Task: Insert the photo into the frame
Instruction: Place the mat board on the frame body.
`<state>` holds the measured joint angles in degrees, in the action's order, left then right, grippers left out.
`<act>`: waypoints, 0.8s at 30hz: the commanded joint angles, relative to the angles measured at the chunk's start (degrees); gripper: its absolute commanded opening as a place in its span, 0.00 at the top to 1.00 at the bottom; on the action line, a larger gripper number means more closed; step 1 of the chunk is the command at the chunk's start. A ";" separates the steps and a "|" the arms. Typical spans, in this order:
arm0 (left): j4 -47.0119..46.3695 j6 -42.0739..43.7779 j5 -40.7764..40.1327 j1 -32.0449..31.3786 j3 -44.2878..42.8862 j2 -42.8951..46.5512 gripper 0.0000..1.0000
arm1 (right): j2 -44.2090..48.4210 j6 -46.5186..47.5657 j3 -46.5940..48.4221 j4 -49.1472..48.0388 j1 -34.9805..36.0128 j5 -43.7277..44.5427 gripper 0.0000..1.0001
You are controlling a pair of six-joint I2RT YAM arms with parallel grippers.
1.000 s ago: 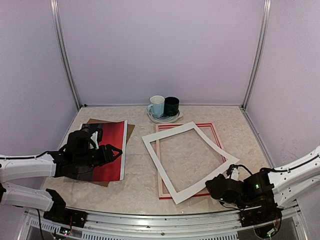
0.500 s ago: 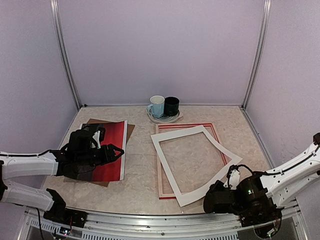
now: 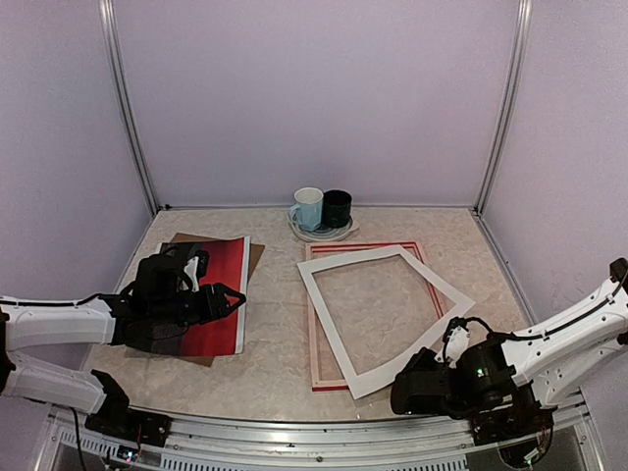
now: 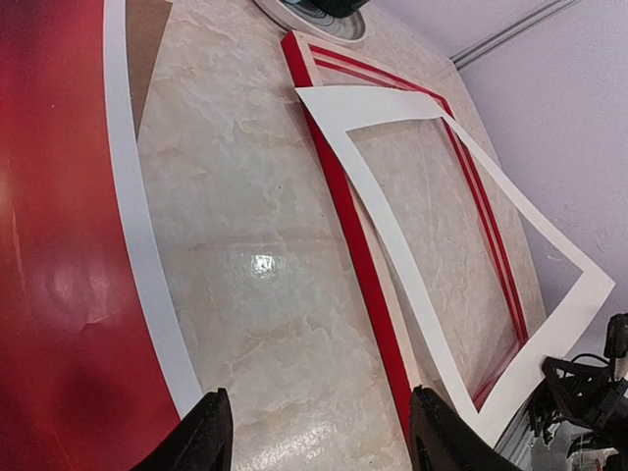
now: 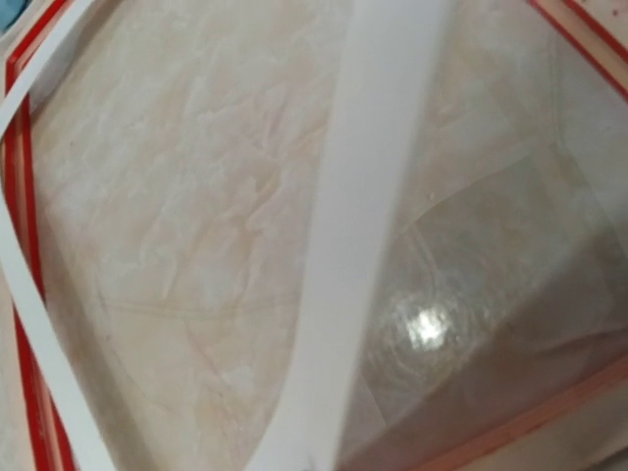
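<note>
The photo [image 3: 211, 294], a red print with a white border, lies on the left on a brown backing board [image 3: 253, 257]. It also shows in the left wrist view [image 4: 49, 245]. My left gripper [image 3: 232, 294] hangs open and empty over the photo's right edge, its fingertips [image 4: 211, 437] wide apart above bare table. The red frame [image 3: 314, 334] lies flat at centre right, also seen in the left wrist view [image 4: 339, 196]. A white mat [image 3: 350, 258] lies skewed on it. My right gripper [image 3: 397, 385] is shut on the mat's near edge [image 5: 373, 196]; its fingers are hidden.
A light blue mug [image 3: 308, 208] and a black mug [image 3: 337, 208] stand on a plate [image 3: 319, 234] behind the frame. Purple walls with metal posts close in the table on three sides. A metal rail runs along the near edge.
My right gripper has turned a little at the near edge, shifting the white mat slightly to the right over the frame. The left arm has barely moved.
</note>
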<state>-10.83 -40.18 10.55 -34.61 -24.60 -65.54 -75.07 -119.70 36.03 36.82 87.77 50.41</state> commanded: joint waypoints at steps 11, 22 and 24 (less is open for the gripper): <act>-2.69 -0.71 -0.55 -2.30 -1.34 -1.76 0.39 | -1.04 -20.76 5.09 1.40 -2.46 1.32 0.54; -2.69 -1.37 -3.06 -5.99 -6.64 -6.40 0.39 | 0.67 11.13 11.16 -6.24 -6.29 -9.88 0.23; -2.70 -1.23 -3.37 -6.45 -8.22 -7.89 0.38 | 1.82 20.19 11.12 -12.55 -7.64 -10.63 0.22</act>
<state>-12.36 -41.43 8.51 -40.03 -29.43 -71.00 -76.01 -113.60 46.22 33.23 81.95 42.30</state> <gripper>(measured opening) 0.616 0.774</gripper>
